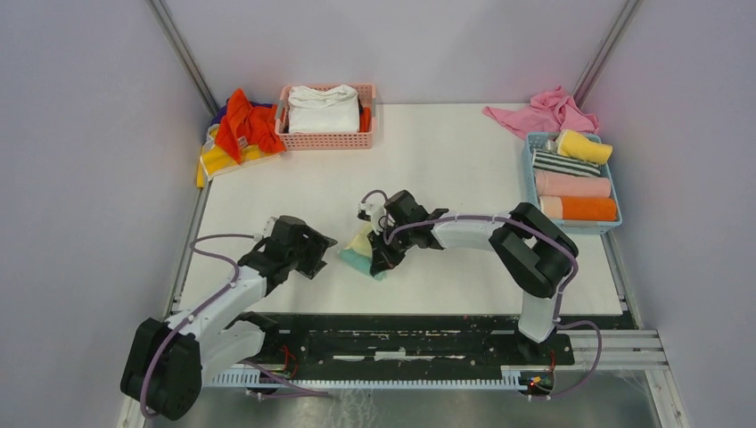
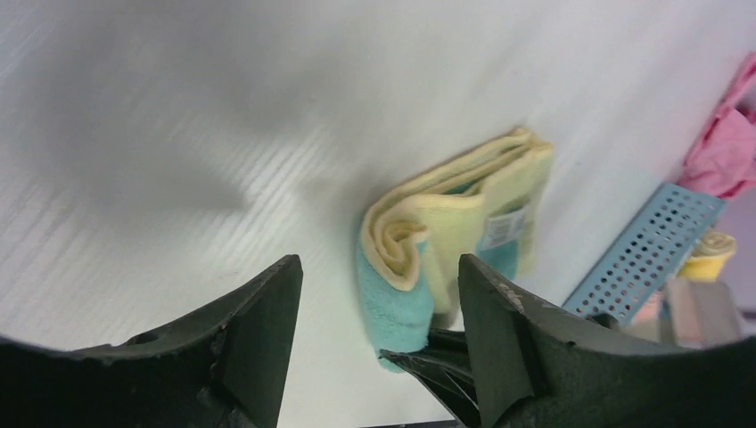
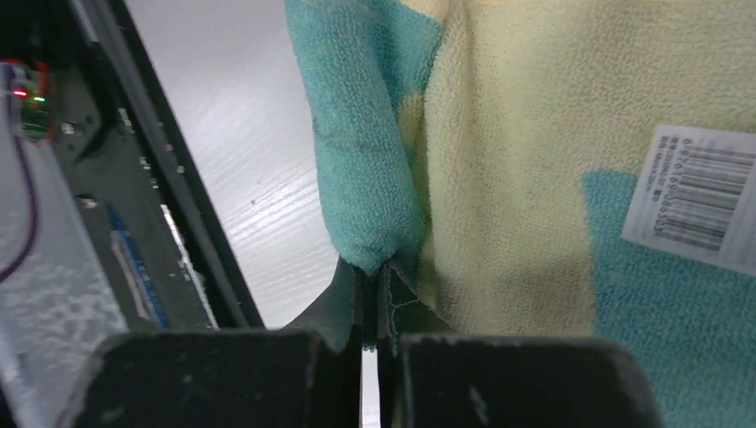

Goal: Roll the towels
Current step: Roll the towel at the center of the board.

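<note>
Jaws: right gripper [image 3: 370, 290] pinched shut on the teal edge of the yellow-teal towel [image 2: 464, 214]; left gripper [image 2: 379, 276] spread wide, empty, just beside that towel. Table [image 1: 464, 178]: the towel, folded and loosely curled, lies well left of the blue basket [image 1: 530, 174]. Blue basket: four finished rolls [image 1: 579, 185] inside. Pink basket [image 1: 325, 140], far left of the blue basket: a white towel [image 1: 323, 109], folded. Unrolled: a pile [image 1: 245, 125] left of the pink basket; a pink towel [image 1: 544, 114] just behind the blue basket. Judged progress: roughly half, with the current roll only partway formed.
</note>
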Controlling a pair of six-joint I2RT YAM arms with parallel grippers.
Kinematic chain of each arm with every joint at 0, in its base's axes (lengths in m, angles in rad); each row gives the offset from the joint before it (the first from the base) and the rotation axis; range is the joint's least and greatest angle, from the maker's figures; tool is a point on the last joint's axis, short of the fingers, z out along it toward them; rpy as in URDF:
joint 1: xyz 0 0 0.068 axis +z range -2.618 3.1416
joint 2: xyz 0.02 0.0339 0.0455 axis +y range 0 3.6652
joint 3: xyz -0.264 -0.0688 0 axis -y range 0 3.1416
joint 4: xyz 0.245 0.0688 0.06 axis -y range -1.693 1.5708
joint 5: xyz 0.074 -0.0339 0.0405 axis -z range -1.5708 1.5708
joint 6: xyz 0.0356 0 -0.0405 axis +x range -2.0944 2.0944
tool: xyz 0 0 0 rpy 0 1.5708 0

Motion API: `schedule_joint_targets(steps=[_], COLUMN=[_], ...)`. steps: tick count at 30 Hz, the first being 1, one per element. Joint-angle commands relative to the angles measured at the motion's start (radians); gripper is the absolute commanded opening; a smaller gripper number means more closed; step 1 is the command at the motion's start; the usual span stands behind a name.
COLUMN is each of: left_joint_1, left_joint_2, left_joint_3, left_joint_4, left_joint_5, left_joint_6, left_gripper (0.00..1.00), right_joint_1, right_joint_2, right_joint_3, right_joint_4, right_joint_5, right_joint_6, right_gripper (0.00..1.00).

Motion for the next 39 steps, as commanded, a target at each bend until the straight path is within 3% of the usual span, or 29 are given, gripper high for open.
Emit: schedule_joint_targets(steps=[1,5,9,22,30,34,39], left_joint_1=[0.003,0.002,0.002,-0.079,-0.124,-0.148,-0.164], left_joint_2=[-0.100,-0.158,-0.162,0.107,0.310,0.373,0.374], left_joint_3=[-0.014,-0.075,-0.135,-0.146,-0.111,-0.089,-0.035], left_joint_4=[0.083,0.166,0.253,0.512,0.508,0.486,0.325], left_joint_5=[-0.015,0.052,0.116,0.183,0.164,0.141,0.061], left_joint_6=[0.129,0.148,0.120,0.090,0.076,0.067,0.067], left_gripper=[0.72,0.73,0.75,0.72,0.53,0.35,0.21], right_joint_1=[-0.063,-0.137,-0.180,-0.204,-0.204,-0.196,-0.167], right_joint_2=[0.089,0.138,0.181,0.244,0.219,0.160,0.031], right_joint_3=[-0.049,-0.076,-0.090,-0.100,-0.100,-0.107,-0.109], right_joint_4=[0.034,0.131,0.121,0.080,0.080,0.074,0.015], right_joint_5=[-0.309,-0.382,-0.372,-0.317,-0.281,-0.224,-0.087], right_joint_6=[0.146,0.263,0.299,0.326,0.320,0.306,0.262], right_gripper=[0.01,0.01,0.01,0.01,0.03,0.13,0.27])
